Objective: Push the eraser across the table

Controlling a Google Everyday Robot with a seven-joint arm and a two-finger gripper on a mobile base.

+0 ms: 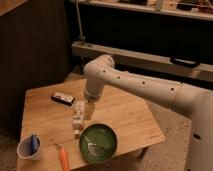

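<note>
While the white robot arm (145, 85) reaches in from the right side of the single camera view, its gripper (89, 108) points straight down over the middle of the table (127, 117), well above the wooden top. The fingers stand apart, and nothing can be seen held between them.

The table is small and low, with a light plank top. The eraser (62, 98), a small dark flat block with a pale strip on top, lies flat on the back left part of the table, to the left of the gripper and clearly apart from it.

A small clear bottle (78, 118) lies on the table, in the picture just beside the gripper, on its left and a little nearer the camera; whether the two touch cannot be told. In front of the gripper, near the table's front edge, sits a round green bowl (106, 136). An orange carrot (64, 159) lies at the front edge, left of the bowl. A white cup (25, 151) with something blue inside stands at the front left corner.
</note>
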